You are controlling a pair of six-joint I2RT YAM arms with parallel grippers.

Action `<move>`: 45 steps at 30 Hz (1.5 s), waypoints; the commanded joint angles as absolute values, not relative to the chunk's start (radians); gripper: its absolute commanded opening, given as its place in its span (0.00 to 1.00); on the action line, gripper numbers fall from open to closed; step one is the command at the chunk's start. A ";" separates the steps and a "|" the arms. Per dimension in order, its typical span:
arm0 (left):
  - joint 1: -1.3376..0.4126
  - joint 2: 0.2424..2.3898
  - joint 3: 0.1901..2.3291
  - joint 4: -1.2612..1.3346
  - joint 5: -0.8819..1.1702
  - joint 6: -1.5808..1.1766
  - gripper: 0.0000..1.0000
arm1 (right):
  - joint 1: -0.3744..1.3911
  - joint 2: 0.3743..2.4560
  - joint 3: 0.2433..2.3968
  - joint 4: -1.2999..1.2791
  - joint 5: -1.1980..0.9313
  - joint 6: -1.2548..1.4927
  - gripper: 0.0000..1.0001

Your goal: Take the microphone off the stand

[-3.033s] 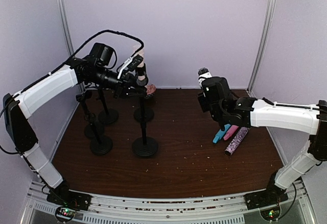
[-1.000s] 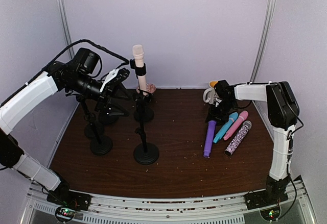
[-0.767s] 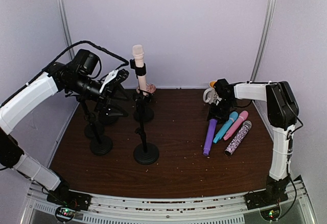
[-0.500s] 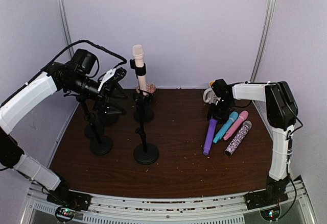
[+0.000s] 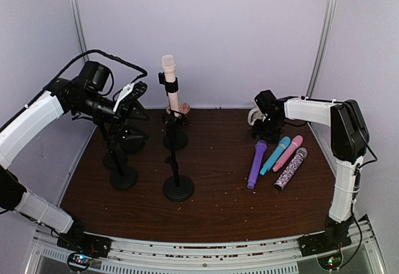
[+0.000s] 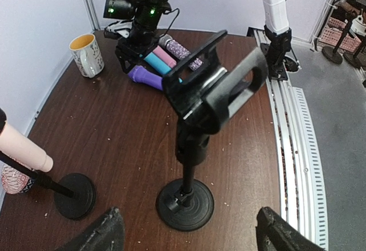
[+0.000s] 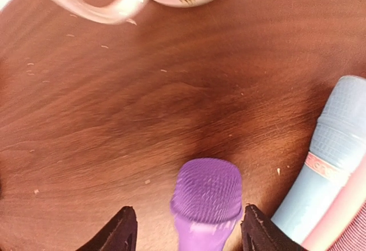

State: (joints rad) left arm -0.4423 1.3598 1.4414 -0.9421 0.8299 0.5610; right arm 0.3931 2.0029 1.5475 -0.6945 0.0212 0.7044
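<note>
A cream microphone (image 5: 169, 77) stands upright in the clip of a black stand (image 5: 177, 188) at the table's middle left; its lower end (image 6: 22, 148) shows in the left wrist view. My left gripper (image 5: 129, 95) hangs open to the left of it, apart. Its fingers (image 6: 106, 234) are apart from an empty stand clip (image 6: 217, 82) ahead of them, holding nothing. A purple microphone (image 5: 255, 163) lies flat on the table. My right gripper (image 5: 264, 123) is open just over its head (image 7: 207, 196), with a gap on each side.
Blue (image 5: 274, 155), pink (image 5: 287, 152) and glittery (image 5: 291, 169) microphones lie beside the purple one. A white mug (image 5: 253, 117) stands behind the right gripper. Several empty black stands (image 5: 123, 177) crowd the back left. A floral cup (image 5: 183, 108) sits at the back wall.
The right gripper has come down and widened off the purple microphone. The left gripper has pulled a little left, away from the cream microphone.
</note>
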 commanded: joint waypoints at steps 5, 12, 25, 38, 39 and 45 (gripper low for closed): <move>-0.387 1.329 1.436 -0.904 0.857 0.534 0.83 | 0.529 1.698 1.479 -0.627 0.239 0.642 1.00; -0.344 1.321 1.416 -0.900 0.871 0.517 0.83 | 0.940 1.445 1.219 -0.312 0.560 0.400 1.00; -0.319 1.322 1.356 -0.841 0.873 0.486 0.82 | 1.296 1.641 1.215 -0.108 0.448 0.412 0.73; -0.319 1.352 1.356 -0.787 0.952 0.442 0.81 | 1.325 1.734 1.181 0.173 0.463 0.293 0.70; -0.319 1.349 1.356 -0.787 0.954 0.440 0.81 | 1.331 1.739 1.181 0.200 0.504 0.282 0.69; -0.319 1.346 1.347 -0.753 0.986 0.405 0.81 | 1.333 1.728 1.205 0.361 0.647 0.196 0.67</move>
State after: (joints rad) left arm -0.3264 1.3483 1.3563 -0.8173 0.9348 0.4454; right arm 1.3270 1.7397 1.1584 0.2024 0.5159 0.2852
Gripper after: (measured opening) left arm 0.809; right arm 0.672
